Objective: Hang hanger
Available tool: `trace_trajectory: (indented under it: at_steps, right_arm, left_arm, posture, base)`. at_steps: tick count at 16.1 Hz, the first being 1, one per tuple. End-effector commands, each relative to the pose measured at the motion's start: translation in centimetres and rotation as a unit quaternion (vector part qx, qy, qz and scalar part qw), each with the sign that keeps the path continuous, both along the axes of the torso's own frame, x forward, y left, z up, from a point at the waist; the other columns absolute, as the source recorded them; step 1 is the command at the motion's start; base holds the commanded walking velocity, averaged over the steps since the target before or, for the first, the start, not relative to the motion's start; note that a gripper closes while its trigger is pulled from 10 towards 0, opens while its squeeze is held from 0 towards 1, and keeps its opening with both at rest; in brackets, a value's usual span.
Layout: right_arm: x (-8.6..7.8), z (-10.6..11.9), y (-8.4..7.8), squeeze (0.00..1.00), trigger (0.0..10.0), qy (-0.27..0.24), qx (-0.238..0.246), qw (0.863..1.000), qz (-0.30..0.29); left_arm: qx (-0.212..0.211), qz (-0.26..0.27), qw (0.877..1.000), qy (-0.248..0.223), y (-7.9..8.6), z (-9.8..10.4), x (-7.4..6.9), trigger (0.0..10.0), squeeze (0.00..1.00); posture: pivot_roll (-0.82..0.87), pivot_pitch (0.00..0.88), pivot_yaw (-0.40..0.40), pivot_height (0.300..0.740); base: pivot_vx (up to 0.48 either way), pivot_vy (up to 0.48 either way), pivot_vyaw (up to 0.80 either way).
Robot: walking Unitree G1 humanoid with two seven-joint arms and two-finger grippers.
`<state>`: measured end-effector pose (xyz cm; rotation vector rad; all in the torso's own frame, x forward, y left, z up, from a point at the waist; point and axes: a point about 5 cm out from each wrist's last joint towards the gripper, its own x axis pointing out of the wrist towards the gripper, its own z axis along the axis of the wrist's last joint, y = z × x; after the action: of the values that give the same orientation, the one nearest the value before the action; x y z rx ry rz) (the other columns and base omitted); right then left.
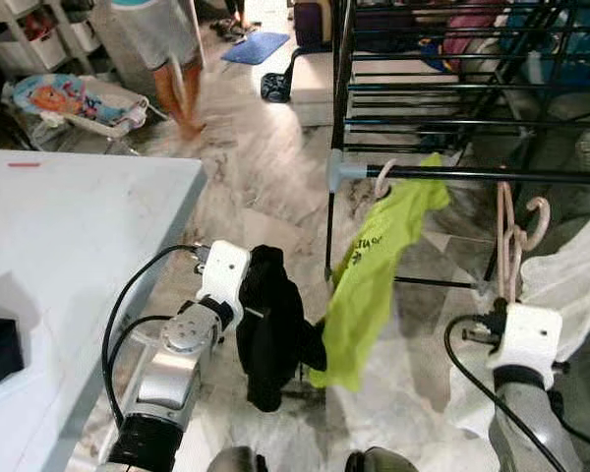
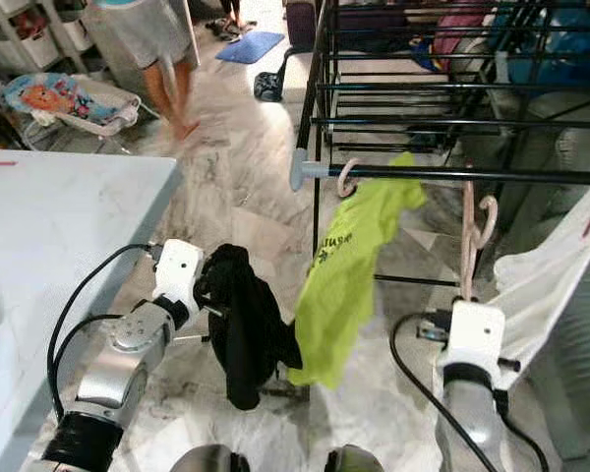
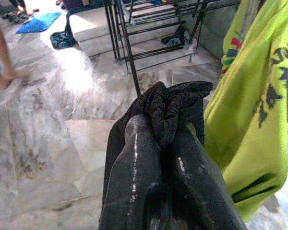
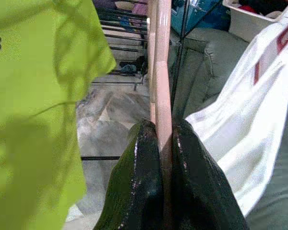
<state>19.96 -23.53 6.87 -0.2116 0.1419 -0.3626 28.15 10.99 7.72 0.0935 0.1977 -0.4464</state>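
R gripper [image 4: 164, 158] was clamped on the pink hanger [image 1: 508, 236], held upright w/ its hook just under the drying rack's rail [image 1: 472, 175], prob. to hook it on beside the lime shirt [image 1: 374, 275], while L gripper [image 3: 163, 158] pinched a black garment [image 1: 270, 324] aside.

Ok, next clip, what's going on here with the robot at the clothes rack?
The robot is hanging laundry at a black drying rack. Its right claw is shut on a pink hanger, held upright just under the rack's front bar. Its left claw is shut on a bunched black garment. A lime-green shirt already hangs from the bar between the two arms, and something white drapes at the right. A person walks in the background.
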Motion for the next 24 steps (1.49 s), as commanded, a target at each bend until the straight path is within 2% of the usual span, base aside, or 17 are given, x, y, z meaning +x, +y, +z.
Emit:
trace_trajectory:
  at_steps: [1,5,14,15,16,17,19,21,22,24]
  right_arm:
    - [0.2,0.8,0.3,0.00,10.0,-0.011,-0.001,1.000,0.010]
    - [1.2,0.6,0.0,0.00,10.0,0.008,0.001,1.000,0.007]
    - [1.9,-0.7,1.1,0.00,10.0,0.053,0.037,0.998,0.018]
    - [2.2,-0.8,1.7,0.00,10.0,0.059,0.014,0.998,0.037]
    - [2.4,-0.8,2.0,0.00,10.0,0.059,0.011,0.997,0.046]
    - [2.6,-0.8,2.2,0.00,10.0,0.058,0.026,0.997,0.055]
    - [3.0,-0.9,1.7,0.00,10.0,0.061,0.044,0.997,0.034]
    - [3.6,-1.1,1.0,0.00,10.0,0.061,0.025,0.997,0.031]
    - [4.0,-1.0,1.3,0.00,10.0,0.062,0.039,0.996,0.051]
    - [5.1,-0.9,2.0,0.00,10.0,0.056,0.043,0.992,0.100]
  left_arm:
    - [0.004,-0.004,1.000,-0.013,0.0,0.5,0.3,10.0,0.00]
    - [0.005,-0.005,1.000,-0.015,-0.1,0.6,0.3,10.0,0.00]
    - [0.007,-0.008,1.000,-0.011,-0.1,0.5,0.2,10.0,0.00]
    - [0.008,-0.007,1.000,-0.011,-0.1,0.5,0.2,10.0,0.00]
    - [0.008,-0.007,1.000,-0.011,-0.1,0.5,0.2,10.0,0.00]
    - [0.008,-0.007,1.000,-0.011,-0.1,0.5,0.2,10.0,0.00]
    - [0.007,-0.006,1.000,-0.011,-0.2,0.5,0.3,10.0,0.00]
    - [-0.009,0.012,1.000,-0.013,-0.2,0.3,0.5,10.0,0.00]
    - [-0.026,0.024,0.999,-0.009,-0.2,0.3,0.6,10.0,0.00]
    - [-0.035,0.066,0.997,-0.012,0.3,0.4,1.2,10.0,0.00]
  posture:
    - [-0.04,0.000,0.076,0.740]
    - [-0.03,0.000,0.067,0.740]
    - [-0.03,0.000,0.067,0.740]
    - [-0.03,0.000,0.067,0.740]
    - [-0.03,0.000,0.066,0.740]
    - [-0.03,0.000,0.064,0.740]
    - [-0.03,0.000,0.060,0.740]
    - [-0.03,0.000,0.043,0.740]
    - [-0.03,0.000,0.025,0.740]
    - [0.00,0.000,-0.030,0.740]
  base:
    - [0.000,0.000,0.00]
    - [-0.302,0.000,0.00]
    - [-0.392,0.000,0.00]
    - [-0.401,0.000,0.00]
    - [-0.398,0.000,0.00]
    - [-0.401,0.000,0.00]
    - [-0.403,0.000,0.00]
    - [-0.133,0.000,0.00]
    - [0.000,0.000,0.00]
    - [0.000,0.000,0.00]
